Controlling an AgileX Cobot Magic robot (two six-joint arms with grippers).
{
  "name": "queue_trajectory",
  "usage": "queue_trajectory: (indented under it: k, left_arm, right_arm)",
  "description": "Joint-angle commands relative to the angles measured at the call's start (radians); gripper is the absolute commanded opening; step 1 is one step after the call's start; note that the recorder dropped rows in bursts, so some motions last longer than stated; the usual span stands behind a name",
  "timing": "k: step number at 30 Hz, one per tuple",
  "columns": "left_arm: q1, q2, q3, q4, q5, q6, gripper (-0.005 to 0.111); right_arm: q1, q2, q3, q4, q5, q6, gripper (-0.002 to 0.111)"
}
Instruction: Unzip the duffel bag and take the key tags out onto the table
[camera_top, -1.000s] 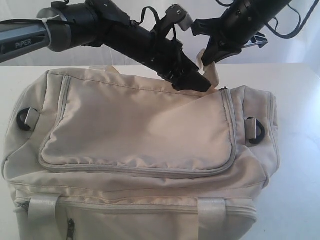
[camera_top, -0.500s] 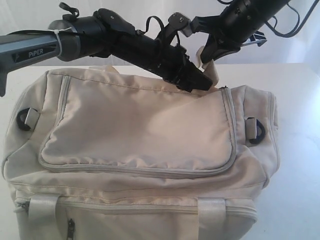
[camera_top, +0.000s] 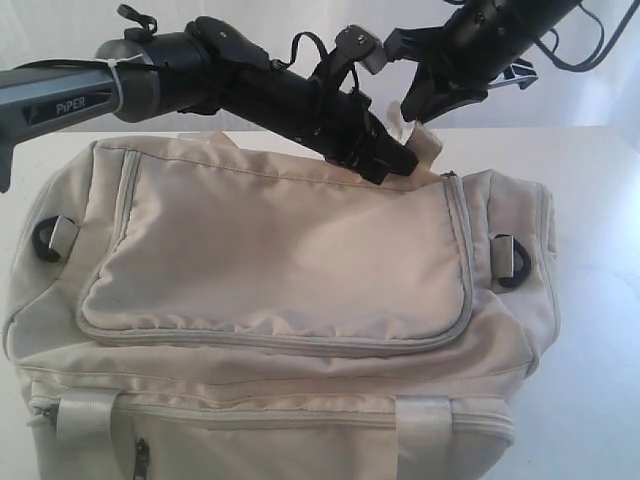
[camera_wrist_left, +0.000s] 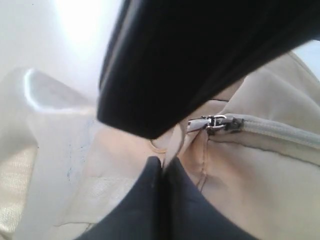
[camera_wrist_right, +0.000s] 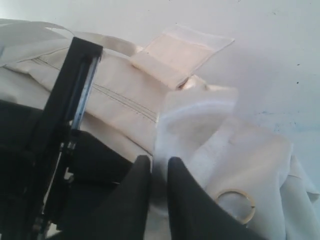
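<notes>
The cream duffel bag (camera_top: 280, 260) fills the middle of the white table (camera_top: 600, 400), its grey top zipper closed. My left gripper (camera_top: 400, 163) reaches across to the flap's back right corner. In the left wrist view that gripper (camera_wrist_left: 162, 162) is shut on the thin pale pull tab (camera_wrist_left: 173, 146) hanging from the metal zipper slider (camera_wrist_left: 215, 122). My right gripper (camera_top: 415, 112) hovers just behind it, over a pale webbing strap (camera_top: 428, 148). Its fingers (camera_wrist_right: 135, 175) stand slightly apart, with the webbing (camera_wrist_right: 195, 120) loosely in the gap. The key tags are hidden.
Black D-rings sit at the bag's right end (camera_top: 512, 262) and left end (camera_top: 45, 240). Two webbing handle straps (camera_top: 85, 412) cross the front face. A small brass ring (camera_wrist_right: 235, 205) lies on the fabric beside the right fingers. A white wall stands behind the table.
My left gripper has moved in to the flap's corner and closed on the zipper pull tab. The right gripper's fingers have parted slightly and lifted a little off the strap.
</notes>
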Motion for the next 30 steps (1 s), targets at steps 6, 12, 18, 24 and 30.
queue_trajectory:
  k: [6,12,18,24,30]
  left_arm:
    - [-0.005,-0.081,0.000,-0.025,-0.004,-0.010,0.000]
    - [-0.005,-0.118,0.000,-0.024,-0.037,-0.010,0.000]
    - [-0.005,-0.139,0.000,-0.013,-0.043,-0.007,0.000]
    - [-0.005,-0.139,0.000,-0.013,-0.043,-0.007,0.000]
    - [-0.005,-0.139,0.000,-0.013,-0.043,-0.007,0.000]
  right_arm:
    - [-0.057,-0.067,-0.011,-0.024,0.077,-0.009,0.061]
    - [-0.064,-0.077,-0.007,-0.033,0.085,-0.009,0.060]
    - [-0.064,-0.071,0.017,-0.082,0.085,-0.009,0.059]
    - [-0.064,-0.073,0.017,-0.177,0.085,-0.167,0.053]
    - [-0.064,-0.073,0.017,-0.205,0.085,-0.283,0.047]
